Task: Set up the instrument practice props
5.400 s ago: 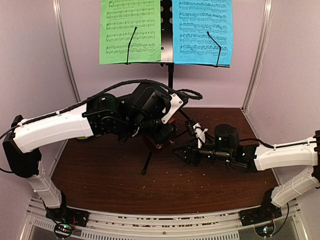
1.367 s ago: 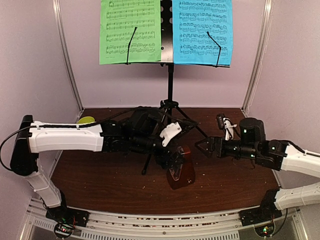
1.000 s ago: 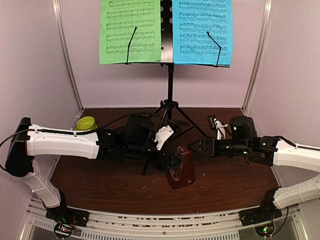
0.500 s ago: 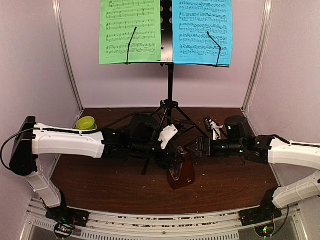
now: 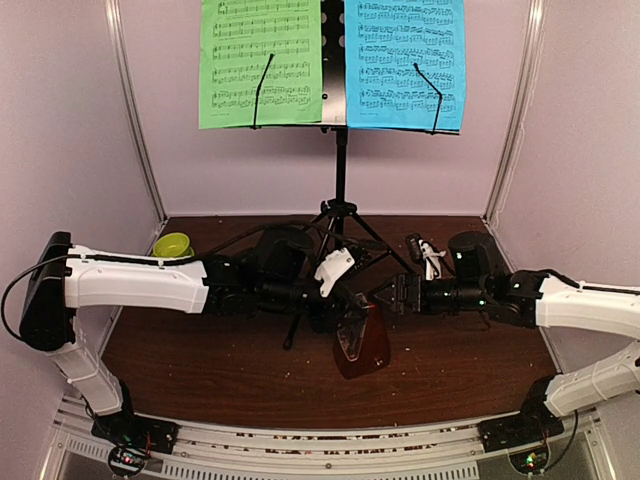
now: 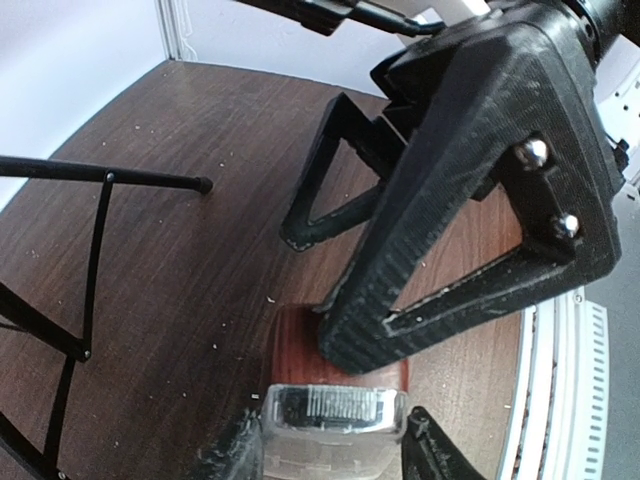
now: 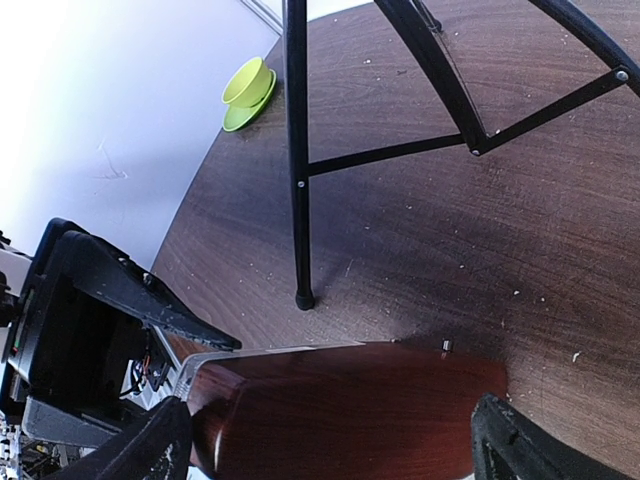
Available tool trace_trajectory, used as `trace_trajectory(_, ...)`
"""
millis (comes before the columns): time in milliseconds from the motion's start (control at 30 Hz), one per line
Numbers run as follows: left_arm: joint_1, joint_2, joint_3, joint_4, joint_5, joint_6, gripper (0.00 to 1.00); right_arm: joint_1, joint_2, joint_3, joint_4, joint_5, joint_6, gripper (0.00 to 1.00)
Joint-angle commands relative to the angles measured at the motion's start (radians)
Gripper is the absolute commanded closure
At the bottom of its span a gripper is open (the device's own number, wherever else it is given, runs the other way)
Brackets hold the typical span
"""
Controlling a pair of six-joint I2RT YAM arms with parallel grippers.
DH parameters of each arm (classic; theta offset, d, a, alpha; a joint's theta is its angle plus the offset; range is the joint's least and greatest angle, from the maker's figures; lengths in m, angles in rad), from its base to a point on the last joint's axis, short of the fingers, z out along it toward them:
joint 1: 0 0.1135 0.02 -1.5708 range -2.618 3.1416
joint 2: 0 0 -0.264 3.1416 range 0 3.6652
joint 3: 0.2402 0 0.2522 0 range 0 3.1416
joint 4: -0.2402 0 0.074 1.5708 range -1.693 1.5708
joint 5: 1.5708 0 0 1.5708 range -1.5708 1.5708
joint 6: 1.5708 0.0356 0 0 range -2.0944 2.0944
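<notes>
Brown table [image 5: 200, 350], top view — both arms are reaching low toward centre. The reddish-brown metronome [image 5: 362, 342] is standing upright before the stand [image 5: 340, 170], long axis vertical.
Left wrist: the left gripper [image 6: 332, 455] is flanking its clear top — contact unclear.
Right wrist: the right gripper [image 7: 335, 447] is gaping wide beside its body.

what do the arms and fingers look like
Both the left arm and right arm have white shells with black joints and bases. A black cable runs along the left one. The right gripper has black, ribbed fingers shaped like hollow triangles, with silver screw heads.
</notes>
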State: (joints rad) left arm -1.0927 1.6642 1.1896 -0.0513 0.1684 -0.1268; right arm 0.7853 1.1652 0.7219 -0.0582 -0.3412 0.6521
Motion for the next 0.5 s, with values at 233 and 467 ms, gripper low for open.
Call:
trace_trajectory(233, 0.011, 0.005, 0.046, 0.02, 0.011, 0.05, 0.44, -0.001, 0.044, -0.042, -0.08, 0.022, -0.044, 0.03)
trace_trajectory(467, 0.013, -0.018, 0.023, 0.031, 0.039, 0.07, 0.52, -0.001, 0.044, -0.056, -0.082, 0.03, -0.049, 0.04)
